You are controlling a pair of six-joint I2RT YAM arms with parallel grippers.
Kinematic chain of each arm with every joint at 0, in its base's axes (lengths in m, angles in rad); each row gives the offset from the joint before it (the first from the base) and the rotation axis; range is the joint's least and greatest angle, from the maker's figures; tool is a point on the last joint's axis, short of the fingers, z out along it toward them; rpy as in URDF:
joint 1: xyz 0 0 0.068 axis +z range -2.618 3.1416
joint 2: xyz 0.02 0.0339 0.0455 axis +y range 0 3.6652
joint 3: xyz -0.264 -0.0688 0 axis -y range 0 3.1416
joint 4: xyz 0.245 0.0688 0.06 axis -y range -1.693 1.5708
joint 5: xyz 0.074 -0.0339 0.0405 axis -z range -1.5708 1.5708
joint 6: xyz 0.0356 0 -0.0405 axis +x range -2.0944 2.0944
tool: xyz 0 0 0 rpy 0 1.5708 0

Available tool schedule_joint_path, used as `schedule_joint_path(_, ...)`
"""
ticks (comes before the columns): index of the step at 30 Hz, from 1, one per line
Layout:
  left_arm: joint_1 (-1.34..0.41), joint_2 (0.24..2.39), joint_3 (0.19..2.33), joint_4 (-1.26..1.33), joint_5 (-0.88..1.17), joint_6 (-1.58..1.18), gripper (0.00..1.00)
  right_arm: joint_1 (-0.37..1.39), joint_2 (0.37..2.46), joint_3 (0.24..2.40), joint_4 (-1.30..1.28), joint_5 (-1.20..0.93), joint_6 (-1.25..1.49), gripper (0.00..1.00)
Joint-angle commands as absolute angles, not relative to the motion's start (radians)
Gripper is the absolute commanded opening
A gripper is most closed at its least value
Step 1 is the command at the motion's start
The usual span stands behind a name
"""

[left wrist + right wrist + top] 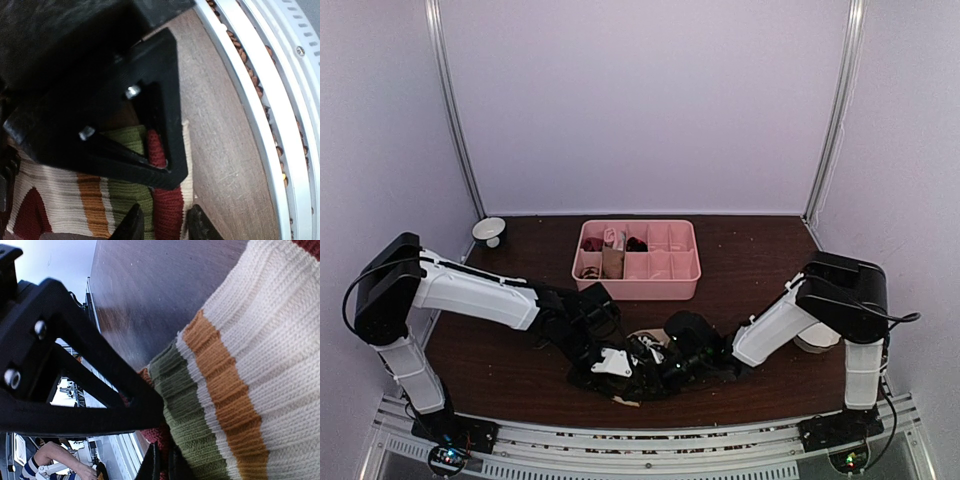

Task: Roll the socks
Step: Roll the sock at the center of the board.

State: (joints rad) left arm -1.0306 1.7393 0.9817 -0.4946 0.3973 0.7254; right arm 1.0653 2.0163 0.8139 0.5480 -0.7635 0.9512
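Left wrist view: the left jaws stand narrowly apart astride a red-and-green fold of the striped sock, which lies on the desk beneath them. Whether they pinch it I cannot tell. The right jaws are together at the same sock's green-banded edge, near the left jaws.

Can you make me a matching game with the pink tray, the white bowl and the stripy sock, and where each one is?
Things:
1. pink tray
2. white bowl
3. stripy sock

Places:
A. front of the table
B. back left corner of the table
C. back middle of the table

Pairs: 1-C, 2-B, 3-A.
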Motion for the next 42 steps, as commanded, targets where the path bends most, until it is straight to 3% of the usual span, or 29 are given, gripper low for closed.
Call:
schedule_joint_path(1,-1.043,1.730,0.971,-0.501,0.399,0.751,0.30,1.034,2.102,0.755,0.328,-0.657,0.969,0.00)
schedule_joint_path(10,-1.052,1.749,0.947,-0.487,0.351,0.741,0.31,1.027,2.104,0.744,0.374,-0.675,0.991,0.00)
schedule_joint_path(17,-1.043,1.779,0.994,-0.514,0.391,0.694,0.04,1.027,2.070,0.743,0.338,-0.641,0.967,0.00)
schedule_joint_path(21,-0.991,1.815,1.046,-0.592,0.507,0.660,0.00,1.033,1.994,0.712,0.362,-0.559,0.939,0.01)
schedule_joint_path(22,-0.970,1.833,1.063,-0.618,0.541,0.656,0.00,1.037,1.973,0.701,0.380,-0.544,0.934,0.05)
schedule_joint_path(25,-0.903,1.899,1.133,-0.696,0.634,0.628,0.00,1.051,1.908,0.643,0.484,-0.488,0.921,0.50)
schedule_joint_path(26,-0.891,1.921,1.159,-0.726,0.657,0.625,0.00,1.056,1.888,0.633,0.483,-0.459,0.909,0.81)
schedule_joint_path(27,-0.884,1.942,1.182,-0.750,0.669,0.624,0.00,1.059,1.870,0.625,0.471,-0.429,0.892,0.98)
schedule_joint_path(42,-0.870,2.063,1.296,-0.897,0.725,0.653,0.00,1.211,1.466,0.365,0.306,0.189,0.748,1.00)
